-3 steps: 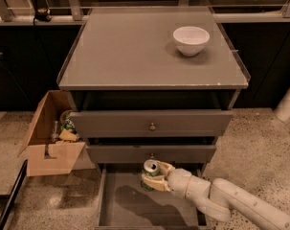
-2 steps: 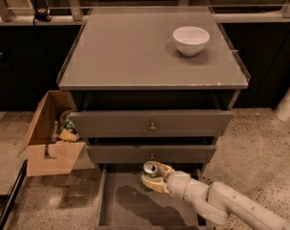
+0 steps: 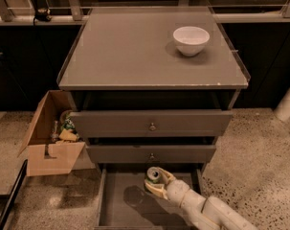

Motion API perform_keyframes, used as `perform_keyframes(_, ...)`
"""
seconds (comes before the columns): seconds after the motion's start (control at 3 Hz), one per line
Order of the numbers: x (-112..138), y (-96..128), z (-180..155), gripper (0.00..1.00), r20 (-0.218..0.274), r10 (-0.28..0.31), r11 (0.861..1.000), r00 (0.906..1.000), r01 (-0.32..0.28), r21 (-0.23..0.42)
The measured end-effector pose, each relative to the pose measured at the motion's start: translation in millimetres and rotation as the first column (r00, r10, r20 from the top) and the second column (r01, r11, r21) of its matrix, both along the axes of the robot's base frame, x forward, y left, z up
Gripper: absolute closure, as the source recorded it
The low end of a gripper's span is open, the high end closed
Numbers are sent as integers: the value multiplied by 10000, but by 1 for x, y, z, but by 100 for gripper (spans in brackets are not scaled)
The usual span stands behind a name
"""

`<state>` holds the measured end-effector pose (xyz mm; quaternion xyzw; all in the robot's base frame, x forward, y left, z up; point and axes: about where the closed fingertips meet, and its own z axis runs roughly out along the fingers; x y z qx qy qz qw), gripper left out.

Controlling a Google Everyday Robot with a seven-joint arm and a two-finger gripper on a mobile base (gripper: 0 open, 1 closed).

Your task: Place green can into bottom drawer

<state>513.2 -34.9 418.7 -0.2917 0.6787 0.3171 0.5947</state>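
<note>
The green can, with its silver top and pull tab showing, is held in my gripper over the open bottom drawer. The can sits near the drawer's back, just below the front of the middle drawer, tilted slightly. My gripper's pale fingers wrap around the can's sides. My white arm reaches in from the lower right. The bottom drawer is pulled out, a grey tray with a flat floor and the can's shadow on it.
A white bowl stands on the cabinet top at the back right. Two knobbed drawers are above the open one. An open cardboard box with items stands on the floor at the left. A white post is at the right.
My gripper with the can has moved down toward the drawer floor, shifting only slightly sideways. Nothing else has moved.
</note>
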Motion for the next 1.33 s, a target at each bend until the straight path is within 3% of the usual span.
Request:
perform_keyframes(0.33, 5, -4, -41, 100, 62, 56, 10000, 10000, -56, 80)
perform_keyframes(0.67, 7, -4, -76, 100, -235, 546, 9985, 9982, -543, 107)
perform_keyframes(1.33, 7, -5, -128, 100, -1254, 1016, 9932, 9869, -1079, -442)
